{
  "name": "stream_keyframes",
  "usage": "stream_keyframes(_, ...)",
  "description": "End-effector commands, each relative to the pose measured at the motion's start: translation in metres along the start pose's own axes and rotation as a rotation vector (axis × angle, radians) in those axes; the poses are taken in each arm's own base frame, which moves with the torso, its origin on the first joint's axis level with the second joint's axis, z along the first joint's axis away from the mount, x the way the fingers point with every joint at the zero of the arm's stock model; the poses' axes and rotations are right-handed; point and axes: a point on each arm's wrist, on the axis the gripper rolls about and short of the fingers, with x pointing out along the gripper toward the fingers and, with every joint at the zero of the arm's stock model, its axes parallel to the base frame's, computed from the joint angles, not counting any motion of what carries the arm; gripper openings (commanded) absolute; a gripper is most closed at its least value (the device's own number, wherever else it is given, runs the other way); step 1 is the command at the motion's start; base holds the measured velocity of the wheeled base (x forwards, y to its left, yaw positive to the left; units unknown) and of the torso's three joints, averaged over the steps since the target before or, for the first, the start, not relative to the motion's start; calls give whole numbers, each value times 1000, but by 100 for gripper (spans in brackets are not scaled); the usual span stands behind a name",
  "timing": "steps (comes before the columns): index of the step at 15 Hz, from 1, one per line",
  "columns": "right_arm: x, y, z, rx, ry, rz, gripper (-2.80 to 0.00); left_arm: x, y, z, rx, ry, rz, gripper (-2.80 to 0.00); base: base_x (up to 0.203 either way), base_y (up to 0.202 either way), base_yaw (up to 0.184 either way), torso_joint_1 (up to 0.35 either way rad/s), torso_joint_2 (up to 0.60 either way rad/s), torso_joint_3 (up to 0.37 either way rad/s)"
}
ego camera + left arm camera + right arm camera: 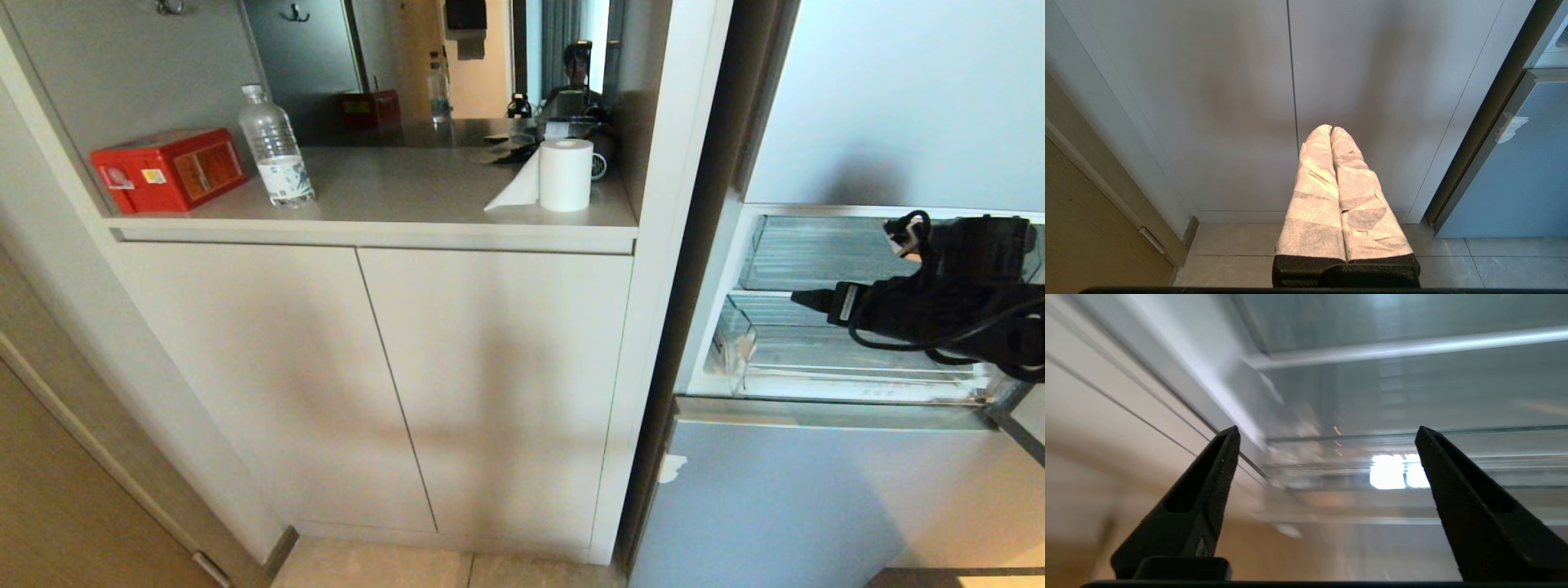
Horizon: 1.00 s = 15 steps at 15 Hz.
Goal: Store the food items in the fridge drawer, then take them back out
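The fridge drawer [857,390] is the lower clear bin at the right of the head view, and it stands pulled out. No food items show in any view; my right arm covers part of the drawer's floor. My right gripper [804,300] hangs above the drawer, pointing toward its left end. In the right wrist view this gripper [1327,430] is wide open, with nothing between its black fingers [1216,477] and only blurred clear plastic beyond. My left gripper [1330,128] is parked low before the cabinet, its white-wrapped fingers [1314,179] pressed together.
A second clear bin [808,253] sits above the drawer, and a pale blue fridge front [816,490] lies below. On the counter [408,196] stand a red box [167,167], a water bottle [276,147] and a paper roll [565,173]. Cabinet doors [367,384] fill the middle.
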Motion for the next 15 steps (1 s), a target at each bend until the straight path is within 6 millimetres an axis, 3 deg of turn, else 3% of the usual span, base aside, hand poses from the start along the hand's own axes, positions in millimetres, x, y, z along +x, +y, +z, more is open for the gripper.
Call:
stream_keyframes(1, 28, -16, -12, -8, 114, -25, 0, 0, 0, 0, 0, 1, -1, -280, 0, 0, 0, 0, 0, 0)
stream_keyframes(4, 49, -26, -17, -37, 138, -28, 0, 0, 0, 0, 0, 3, 0, -280, 0, 0, 0, 0, 0, 0)
stream_keyframes(9, 71, -35, -8, -32, 91, -40, 0, 0, 0, 0, 0, 1, -1, -280, 0, 0, 0, 0, 0, 0)
stream_keyframes(13, 70, -41, -7, -27, 140, -61, 0, 0, 0, 0, 0, 1, 0, -280, 0, 0, 0, 0, 0, 0)
stream_keyframes(15, 61, -45, 6, -11, 200, -79, 0, 0, 0, 0, 0, 1, 0, -280, 0, 0, 0, 0, 0, 0)
